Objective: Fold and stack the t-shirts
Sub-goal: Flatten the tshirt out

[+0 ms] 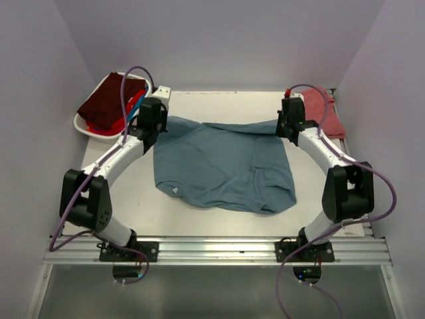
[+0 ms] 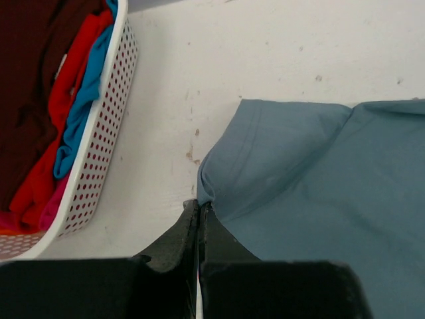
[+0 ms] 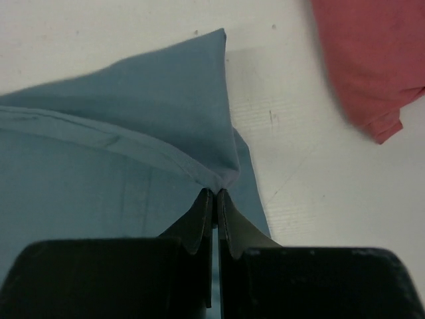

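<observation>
A large slate teal-blue t-shirt (image 1: 222,163) lies rumpled in the middle of the table. My left gripper (image 1: 158,123) is shut on its far left corner, a pinched fold of blue cloth (image 2: 219,179) right at the fingertips. My right gripper (image 1: 287,126) is shut on its far right corner (image 3: 199,143). The far edge of the shirt stretches between the two grippers. A salmon-red t-shirt (image 1: 325,113) lies folded at the far right (image 3: 372,60). Dark maroon (image 1: 106,100), red (image 2: 50,153) and bright blue (image 2: 83,106) shirts sit in the basket.
A white oval perforated plastic basket (image 1: 85,127) stands at the far left, close to my left gripper, and its wall shows in the left wrist view (image 2: 99,146). Purple walls enclose the table on three sides. The aluminium rail (image 1: 212,249) runs along the near edge.
</observation>
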{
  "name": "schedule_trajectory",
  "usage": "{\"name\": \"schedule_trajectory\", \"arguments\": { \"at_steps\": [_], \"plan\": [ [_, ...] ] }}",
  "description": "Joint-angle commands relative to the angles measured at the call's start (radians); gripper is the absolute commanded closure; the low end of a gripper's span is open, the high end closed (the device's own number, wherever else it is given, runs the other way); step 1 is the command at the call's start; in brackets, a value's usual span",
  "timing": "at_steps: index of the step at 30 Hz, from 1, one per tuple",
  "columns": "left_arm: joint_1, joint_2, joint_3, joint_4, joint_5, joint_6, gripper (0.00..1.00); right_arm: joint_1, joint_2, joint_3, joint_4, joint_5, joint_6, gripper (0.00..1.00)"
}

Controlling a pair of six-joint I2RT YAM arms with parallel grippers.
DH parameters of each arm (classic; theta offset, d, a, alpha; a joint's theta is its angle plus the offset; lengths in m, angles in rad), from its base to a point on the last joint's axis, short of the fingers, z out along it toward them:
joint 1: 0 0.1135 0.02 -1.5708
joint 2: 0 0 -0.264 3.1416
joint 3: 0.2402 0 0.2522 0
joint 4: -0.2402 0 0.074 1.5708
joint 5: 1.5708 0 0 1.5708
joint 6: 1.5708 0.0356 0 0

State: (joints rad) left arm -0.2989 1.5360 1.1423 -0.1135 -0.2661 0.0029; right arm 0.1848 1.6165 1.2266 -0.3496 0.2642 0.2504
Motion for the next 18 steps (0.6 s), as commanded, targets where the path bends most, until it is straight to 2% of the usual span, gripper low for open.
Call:
{"name": "schedule_trajectory", "arguments": {
  "at_steps": [1, 4, 6, 8, 11, 12, 14, 15, 17, 18],
  "plan": [
    [0.052, 0.015, 0.043, 0.127, 0.019, -0.044, 1.0, -0.001, -0.01, 0.045, 0.073, 0.024, 0.018, 1.0],
    [0.064, -0.003, 0.071, 0.077, 0.027, -0.05, 1.0, -0.001, -0.088, 0.044, 0.064, -0.015, 0.024, 1.0],
    [0.064, -0.092, 0.073, 0.066, 0.057, -0.066, 1.0, -0.001, -0.183, -0.013, 0.124, -0.103, 0.035, 1.0],
    [0.063, -0.184, 0.071, 0.066, 0.126, -0.096, 1.0, -0.001, -0.375, -0.092, 0.185, -0.181, 0.041, 1.0],
    [0.06, -0.419, 0.073, 0.063, 0.26, -0.113, 1.0, -0.001, -0.672, -0.179, 0.313, -0.487, 0.038, 1.0],
    [0.057, -0.553, 0.08, 0.052, 0.302, -0.115, 1.0, -0.001, -0.757, -0.187, 0.345, -0.648, 0.035, 1.0],
    [0.052, -0.684, 0.094, 0.052, 0.402, -0.136, 1.0, -0.001, -0.962, -0.174, 0.372, -0.767, 0.05, 1.0],
    [0.052, -0.803, 0.126, 0.043, 0.485, -0.147, 1.0, -0.001, -1.019, -0.164, 0.398, -0.889, 0.082, 1.0],
    [0.053, -0.905, 0.169, 0.043, 0.569, -0.2, 1.0, -0.001, -1.172, -0.127, 0.463, -0.988, 0.134, 1.0],
    [0.055, -0.978, 0.221, 0.044, 0.658, -0.219, 1.0, -0.001, -1.21, -0.112, 0.521, -1.014, 0.188, 1.0]
  ]
}}
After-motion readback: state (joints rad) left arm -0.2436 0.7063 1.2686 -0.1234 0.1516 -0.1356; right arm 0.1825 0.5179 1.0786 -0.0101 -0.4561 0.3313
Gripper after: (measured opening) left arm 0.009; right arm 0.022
